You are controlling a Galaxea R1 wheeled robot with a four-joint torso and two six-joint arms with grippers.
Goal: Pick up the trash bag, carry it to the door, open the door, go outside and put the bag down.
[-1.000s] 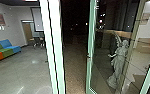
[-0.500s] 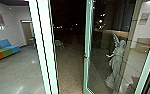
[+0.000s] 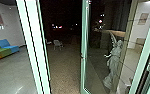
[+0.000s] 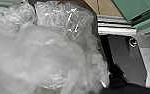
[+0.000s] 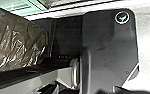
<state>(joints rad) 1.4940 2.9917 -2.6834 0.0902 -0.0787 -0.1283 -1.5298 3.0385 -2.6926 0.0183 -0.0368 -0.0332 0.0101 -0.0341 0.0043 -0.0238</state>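
A clear plastic trash bag (image 4: 53,47), crumpled and shiny, shows large and close in the left wrist view; how it is held cannot be made out. In the right wrist view, the bag's wrinkled plastic (image 5: 13,42) looks brownish, beside the robot's own bar and plate. The glass door (image 3: 84,50), framed in pale green, stands open in the head view, with a dark doorway to its left.
A white-green door post (image 3: 32,47) rises left of the opening. Outside is brown ground (image 3: 64,67) with a pale chair (image 3: 58,44). Behind the glass at right is a winged statue (image 3: 113,62). A colourful sofa (image 3: 4,47) stands at far left.
The head camera has shifted, so the doorway and posts sit further left in view. The pale chair outside has come into sight beyond the door post.
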